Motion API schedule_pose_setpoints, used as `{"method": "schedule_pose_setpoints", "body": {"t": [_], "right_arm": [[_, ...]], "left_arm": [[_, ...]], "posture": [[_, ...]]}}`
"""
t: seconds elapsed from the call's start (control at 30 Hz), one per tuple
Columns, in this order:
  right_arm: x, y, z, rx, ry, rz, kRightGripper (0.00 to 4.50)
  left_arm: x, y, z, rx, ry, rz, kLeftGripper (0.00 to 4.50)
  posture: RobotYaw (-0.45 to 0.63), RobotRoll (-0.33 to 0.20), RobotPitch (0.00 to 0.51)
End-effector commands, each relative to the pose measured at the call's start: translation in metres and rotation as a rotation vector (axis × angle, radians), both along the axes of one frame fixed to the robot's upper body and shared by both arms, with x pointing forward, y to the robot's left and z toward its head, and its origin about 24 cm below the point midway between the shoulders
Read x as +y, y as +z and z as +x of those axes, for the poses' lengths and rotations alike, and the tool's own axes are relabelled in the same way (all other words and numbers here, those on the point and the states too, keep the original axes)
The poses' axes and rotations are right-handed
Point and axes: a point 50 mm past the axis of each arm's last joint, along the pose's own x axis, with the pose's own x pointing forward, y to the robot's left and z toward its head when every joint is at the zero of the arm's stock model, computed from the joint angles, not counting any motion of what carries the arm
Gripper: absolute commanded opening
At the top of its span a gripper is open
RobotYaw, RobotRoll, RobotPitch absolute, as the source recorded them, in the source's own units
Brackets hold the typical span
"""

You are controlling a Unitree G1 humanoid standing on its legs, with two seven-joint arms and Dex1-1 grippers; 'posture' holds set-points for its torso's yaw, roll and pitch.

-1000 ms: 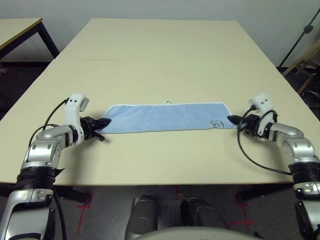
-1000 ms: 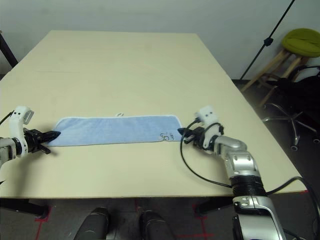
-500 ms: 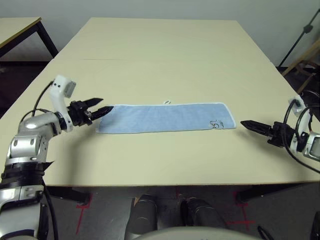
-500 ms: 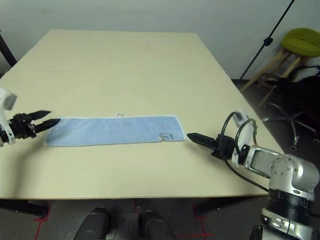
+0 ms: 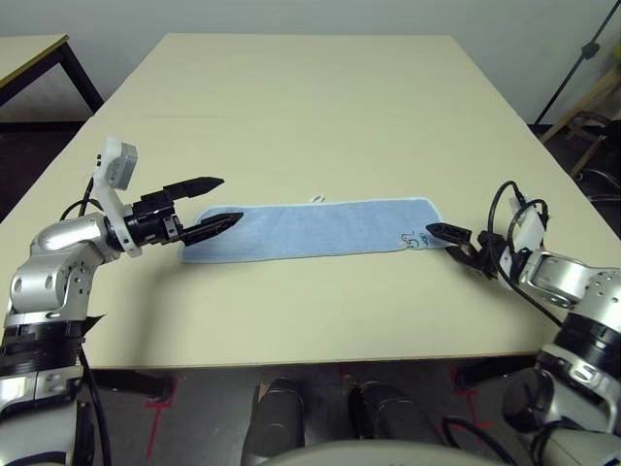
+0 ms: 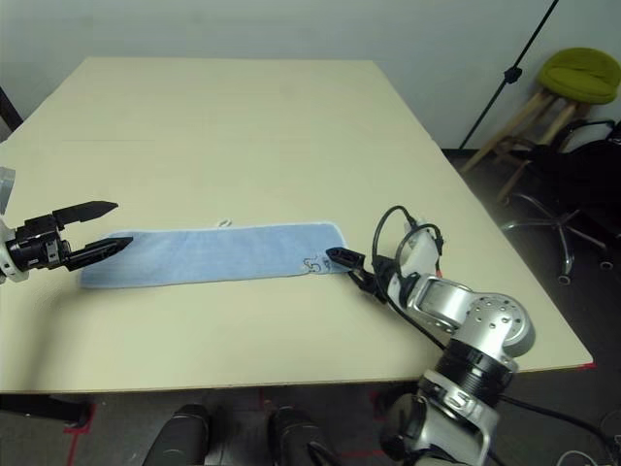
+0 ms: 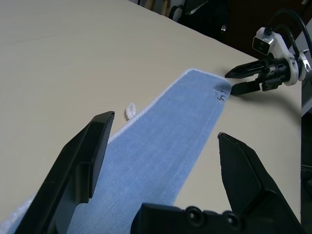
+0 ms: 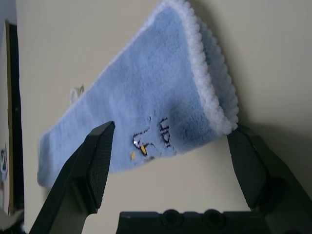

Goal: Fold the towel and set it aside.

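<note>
A broad pale beige table (image 5: 310, 107) with a smooth matte top carries the scene; a light blue towel (image 5: 310, 228) lies flat on it as a long narrow strip (white edging, small white loop (image 5: 316, 200) on its far edge, dark logo (image 5: 415, 239) at its right end).

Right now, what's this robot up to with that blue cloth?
It is folding a towel, which lies flat on the table as a long, narrow strip, apparently already folded once lengthwise. The left gripper hovers open at one short end, and the right gripper sits open at the other end, beside the little dark logo. Neither is holding the cloth. Only the right one looks set to grip its end.
</note>
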Motion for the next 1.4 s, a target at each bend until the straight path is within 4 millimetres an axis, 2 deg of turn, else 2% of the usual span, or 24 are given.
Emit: {"method": "schedule_pose_setpoints", "body": {"t": [0.03,0.13,0.23,0.43,0.57,0.6,0.8,0.97,1.13,1.2,1.27,1.4], "right_arm": [[0.01,-0.011,-0.001,0.09,-0.012,0.004,4.5],[0.016,-0.013,0.0,0.104,-0.017,0.012,4.5],[0.022,-0.014,-0.001,0.106,-0.019,0.012,3.89],[0.018,-0.018,-0.005,0.089,-0.041,-0.036,1.66],[0.006,-0.022,-0.009,0.063,-0.09,-0.066,0.17],[0.005,-0.022,-0.01,0.053,-0.099,-0.069,0.01],[-0.02,-0.013,-0.015,-0.065,-0.133,-0.161,0.01],[-0.063,-0.001,-0.029,-0.111,-0.137,-0.31,0.01],[-0.092,0.018,-0.04,-0.192,0.015,-0.562,0.01],[-0.094,0.021,-0.042,-0.214,0.106,-0.635,0.01],[-0.088,0.029,-0.041,-0.258,0.23,-0.702,0.01],[-0.056,0.037,-0.033,-0.36,0.475,-0.807,0.01]], "left_arm": [[-0.001,-0.001,-0.001,0.004,-0.017,0.018,4.47],[-0.002,0.0,0.0,0.005,-0.023,0.014,4.47],[-0.002,0.0,-0.001,0.008,-0.024,0.013,4.5],[-0.001,-0.001,0.0,0.019,-0.015,0.015,4.5],[-0.001,-0.004,0.001,0.025,-0.006,0.026,4.5],[-0.001,-0.004,0.001,0.026,-0.005,0.026,4.5],[-0.001,-0.004,0.003,0.028,0.001,0.023,4.5],[-0.002,-0.006,0.005,0.031,0.002,0.025,4.5],[-0.002,-0.006,0.008,0.035,0.002,0.026,4.5],[-0.002,-0.007,0.008,0.04,0.001,0.027,4.5],[-0.002,-0.008,0.009,0.046,-0.002,0.028,4.5],[-0.005,-0.008,0.012,0.043,-0.006,0.026,4.5]], "posture": [[0.14,0.0,0.109],[0.15,0.0,0.11],[0.15,0.0,0.109],[0.15,0.0,0.11],[0.15,0.0,0.11],[0.15,0.0,0.11],[0.15,0.0,0.11],[0.12,0.0,0.119],[0.12,0.0,0.122],[0.11,0.0,0.121],[0.11,0.0,0.124],[0.11,0.0,0.126]]}}
